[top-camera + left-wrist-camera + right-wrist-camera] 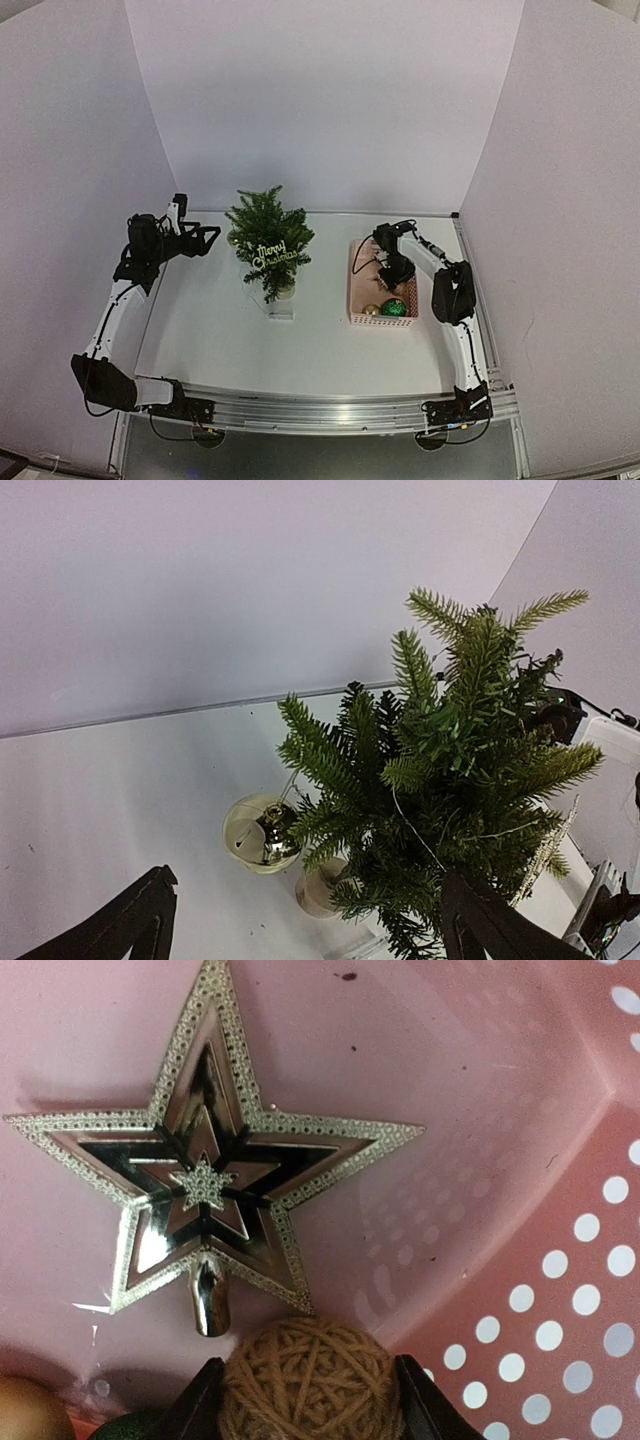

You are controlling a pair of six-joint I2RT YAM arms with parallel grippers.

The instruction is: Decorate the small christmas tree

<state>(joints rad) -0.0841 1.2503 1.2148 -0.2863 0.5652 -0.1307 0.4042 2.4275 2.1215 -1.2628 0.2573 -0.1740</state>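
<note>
I'm mid-pick — my right gripper (310, 1363) pinches the twine ball (305, 1385) in the pink basket (560, 1290), left gripper (307, 878) spread wide by the small christmas tree (270, 245) — next, lift it leftward.

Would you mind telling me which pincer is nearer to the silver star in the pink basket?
Right. The right pincer is inside the basket, right beside the star; the left pincer hangs beyond the small christmas tree.

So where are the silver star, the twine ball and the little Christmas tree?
silver star (205, 1185): right wrist view, its small centre star.
twine ball (310, 1380): right wrist view, middle of the wound string.
small christmas tree (265, 222): top view, upper green branches.
</note>
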